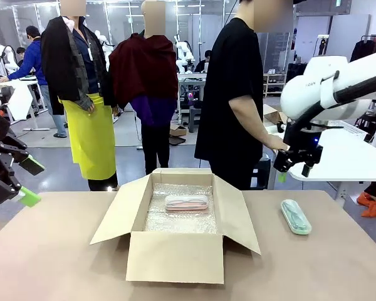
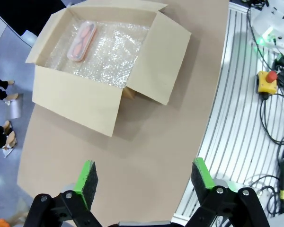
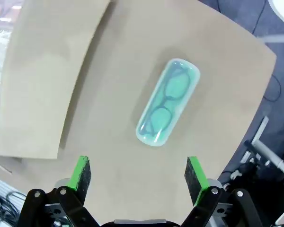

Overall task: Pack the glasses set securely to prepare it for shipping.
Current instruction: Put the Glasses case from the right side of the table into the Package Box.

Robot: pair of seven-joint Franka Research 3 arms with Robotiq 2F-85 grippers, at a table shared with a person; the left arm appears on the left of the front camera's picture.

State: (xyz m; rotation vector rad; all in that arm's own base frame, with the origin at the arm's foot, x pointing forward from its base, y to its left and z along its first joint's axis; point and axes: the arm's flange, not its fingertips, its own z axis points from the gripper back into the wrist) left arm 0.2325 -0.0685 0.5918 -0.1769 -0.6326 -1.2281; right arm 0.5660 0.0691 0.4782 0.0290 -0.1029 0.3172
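1. Pink case is lying on wrap in the open box, toward 12 o'clock: done.
2. Mint case is lying on the desk, at 3 o'clock of the box: pending.
3. Right pincer is hovering released above it; left pincer is hanging released, empty.

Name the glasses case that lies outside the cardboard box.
The mint green case, on the bare table right of the box; the pale pink case lies inside on bubble wrap.

- Front camera: low at the table's near edge, facing across the box.
- Left wrist: high, looking down on that same box.
- Right wrist: closer, straight down onto the table.
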